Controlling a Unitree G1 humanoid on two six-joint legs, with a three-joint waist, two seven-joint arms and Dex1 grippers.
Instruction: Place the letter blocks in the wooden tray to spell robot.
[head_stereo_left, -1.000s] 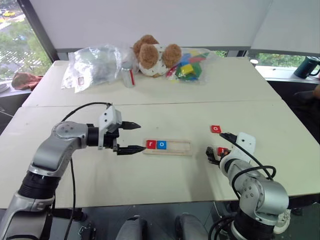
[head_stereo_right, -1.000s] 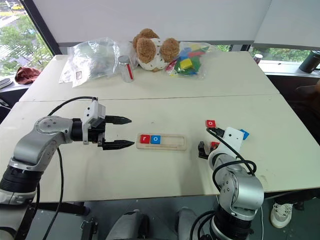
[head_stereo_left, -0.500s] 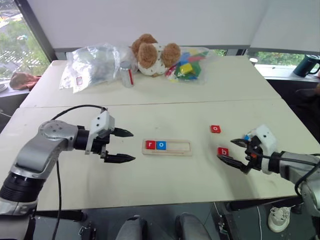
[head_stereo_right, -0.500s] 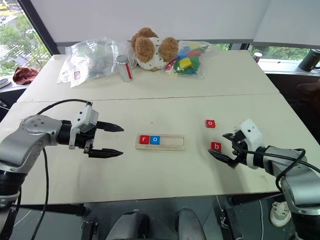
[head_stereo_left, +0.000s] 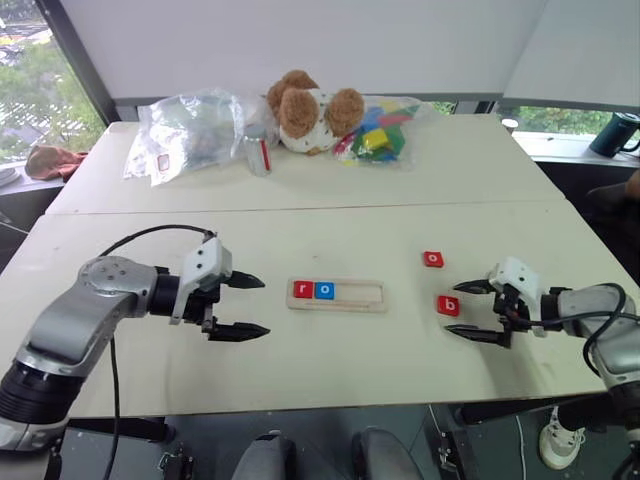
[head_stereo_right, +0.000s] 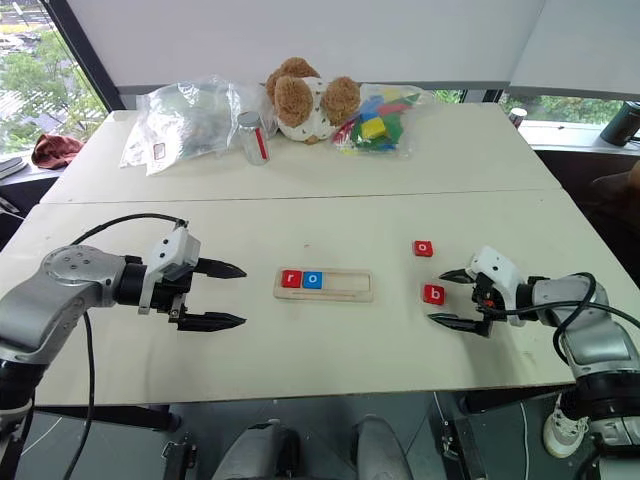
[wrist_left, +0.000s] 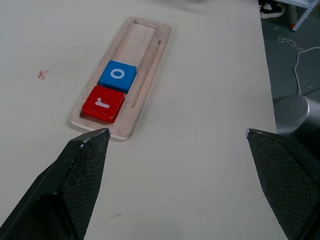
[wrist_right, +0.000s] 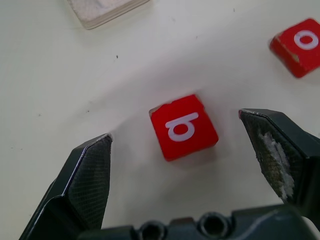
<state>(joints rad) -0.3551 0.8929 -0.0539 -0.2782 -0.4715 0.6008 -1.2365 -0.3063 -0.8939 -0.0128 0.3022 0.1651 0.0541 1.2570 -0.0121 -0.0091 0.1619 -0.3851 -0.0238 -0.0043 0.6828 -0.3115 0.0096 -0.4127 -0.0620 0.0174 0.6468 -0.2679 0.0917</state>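
Right wrist view: spread jaws of the right gripper (wrist_right: 181, 165) flank the small flat red "b" tile (wrist_right: 183, 127), seemingly light, rigid, best pinched by opposite edges.

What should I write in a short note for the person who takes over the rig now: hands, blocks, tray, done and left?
Left hand: open, holding nothing, just left of the wooden tray.
Right hand: open, holding nothing, fingers on either side of the red b block, not touching it.
Done: red r block and blue o block sit in the tray's two leftmost places.
Left: b, next in line; then the red o block, lying on the table beyond b; then t, which I cannot see from here.
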